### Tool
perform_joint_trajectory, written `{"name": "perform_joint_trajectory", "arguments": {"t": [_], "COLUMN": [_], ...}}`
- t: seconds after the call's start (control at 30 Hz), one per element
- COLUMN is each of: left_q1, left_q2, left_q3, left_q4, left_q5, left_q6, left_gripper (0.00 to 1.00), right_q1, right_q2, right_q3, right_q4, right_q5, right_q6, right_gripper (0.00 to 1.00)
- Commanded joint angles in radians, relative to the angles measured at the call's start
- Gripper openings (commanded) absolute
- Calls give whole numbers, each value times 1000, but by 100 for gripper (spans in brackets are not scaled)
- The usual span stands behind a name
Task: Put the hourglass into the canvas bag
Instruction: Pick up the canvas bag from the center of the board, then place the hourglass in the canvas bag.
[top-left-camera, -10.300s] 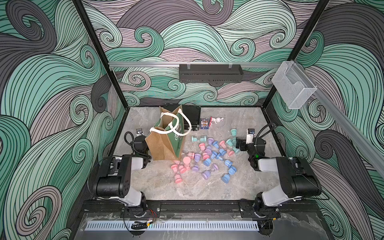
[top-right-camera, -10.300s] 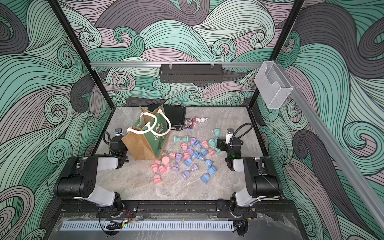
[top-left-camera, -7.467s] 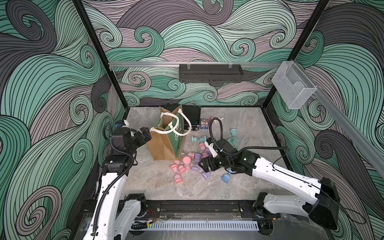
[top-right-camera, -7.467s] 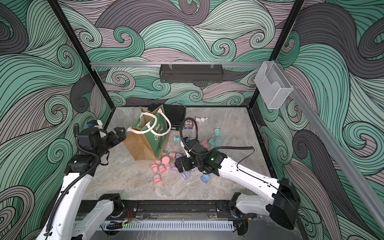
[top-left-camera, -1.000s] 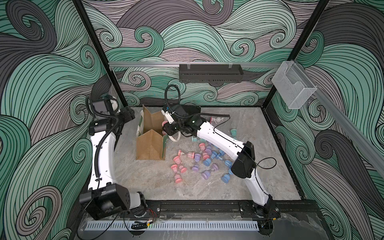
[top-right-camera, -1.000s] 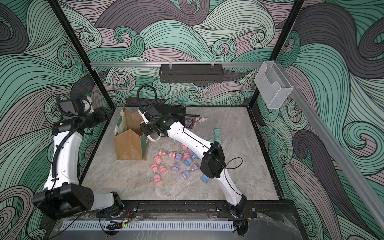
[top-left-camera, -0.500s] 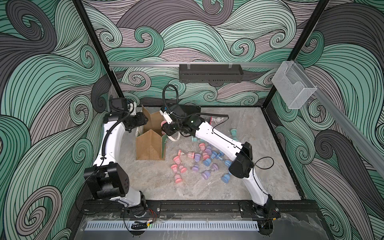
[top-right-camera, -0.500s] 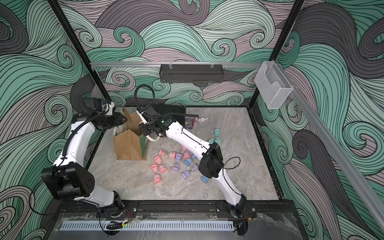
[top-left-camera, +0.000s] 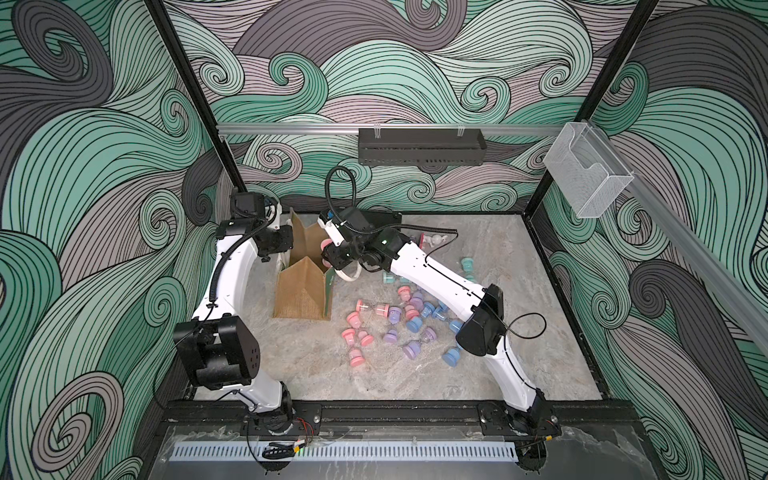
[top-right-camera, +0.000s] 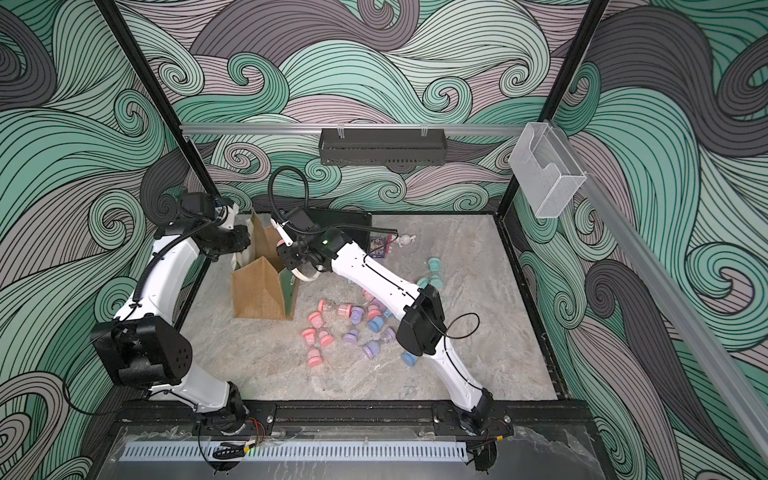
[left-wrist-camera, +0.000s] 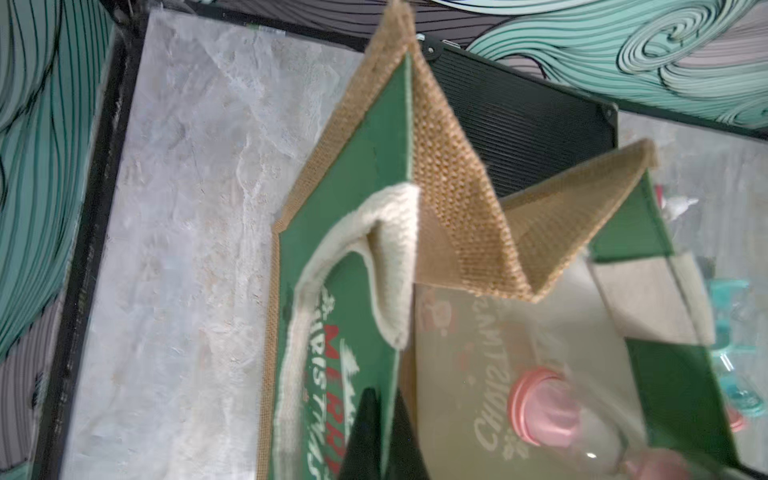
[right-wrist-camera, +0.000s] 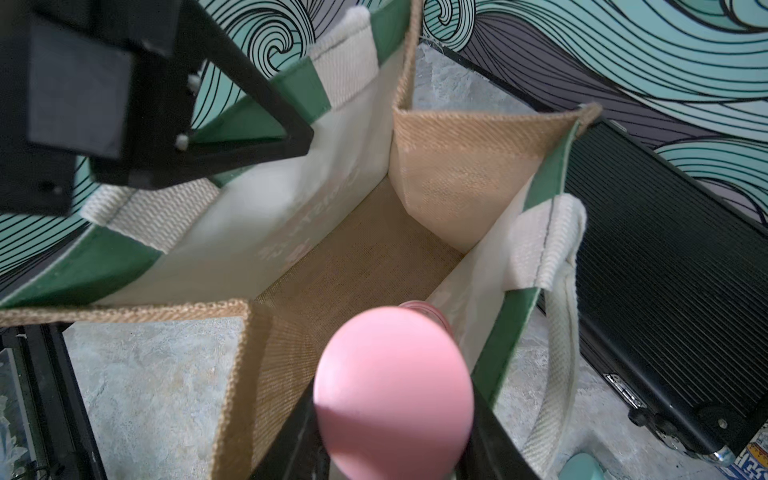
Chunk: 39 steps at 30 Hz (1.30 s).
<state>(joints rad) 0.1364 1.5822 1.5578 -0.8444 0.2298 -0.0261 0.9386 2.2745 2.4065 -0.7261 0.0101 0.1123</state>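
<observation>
The canvas bag (top-left-camera: 302, 286) (top-right-camera: 258, 291) stands upright at the back left, its mouth open. My left gripper (top-left-camera: 284, 250) (left-wrist-camera: 380, 401) is shut on the rim of the bag's green side panel (left-wrist-camera: 353, 232), next to a cream handle (left-wrist-camera: 386, 249). My right gripper (top-left-camera: 328, 255) (right-wrist-camera: 392, 440) hangs over the bag's mouth, shut on a pink hourglass (right-wrist-camera: 392, 390) (left-wrist-camera: 540, 405). The bag's burlap bottom (right-wrist-camera: 365, 249) shows bare below the hourglass. In the right wrist view the left gripper's black fingers (right-wrist-camera: 249, 137) pinch the far rim.
A flat black case (top-left-camera: 384, 218) (right-wrist-camera: 665, 270) lies just behind the bag. Several loose pink, purple, blue and teal hourglasses (top-left-camera: 399, 320) lie scattered right of the bag, under my right arm. A small card box (top-right-camera: 377, 245) and a white figure (top-right-camera: 405, 240) sit near the back.
My left arm swung in from the left wall to the bag and its jaws closed on the side panel's rim. The right gripper with the hourglass came over the bag's mouth.
</observation>
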Motion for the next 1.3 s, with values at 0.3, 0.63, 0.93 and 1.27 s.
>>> {"name": "perform_joint_trajectory", "arguments": {"t": [0.3, 0.63, 0.93, 1.27], "left_q1": [-9, -9, -8, -1], "left_q2": [-68, -68, -31, 3], "left_q3": [98, 98, 110, 96], "left_q4": [-5, 50, 107, 120], "left_q5": [214, 356, 401, 356], "left_q6": [58, -19, -186, -164], "left_gripper": [0, 0, 0, 0], "right_q1": [-21, -49, -67, -103], "right_q2": [34, 76, 7, -217], "right_q3": [124, 47, -83, -302], "right_q4": [0, 25, 108, 200], "right_q5": [-46, -36, -2, -50], "right_q6": [-28, -7, 4, 36], "right_gripper": [27, 31, 59, 72]}}
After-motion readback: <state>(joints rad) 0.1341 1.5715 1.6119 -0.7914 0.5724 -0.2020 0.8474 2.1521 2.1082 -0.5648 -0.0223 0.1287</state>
